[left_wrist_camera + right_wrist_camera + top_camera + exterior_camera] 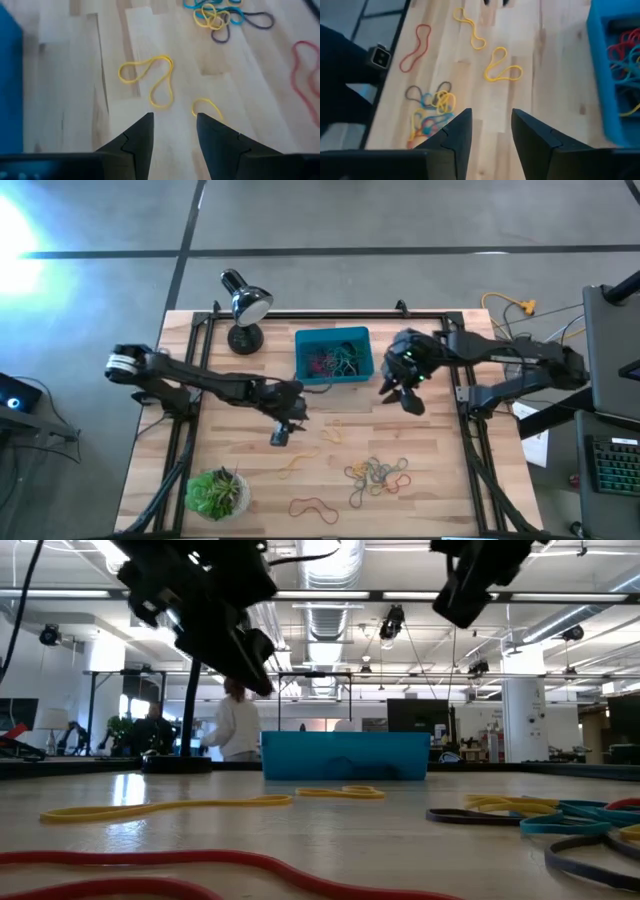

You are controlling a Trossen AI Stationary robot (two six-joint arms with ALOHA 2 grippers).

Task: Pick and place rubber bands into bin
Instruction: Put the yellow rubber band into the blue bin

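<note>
Altogether one bin, two arms.

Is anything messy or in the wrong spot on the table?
Yes. Loose rubber bands lie scattered on the wooden table, tangled in a pile, instead of in the teal bin. A red one lies alone near the front edge.

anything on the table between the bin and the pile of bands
One yellow band lies on the wood between the bin and the pile; otherwise bare table, as the high view shows.
</note>
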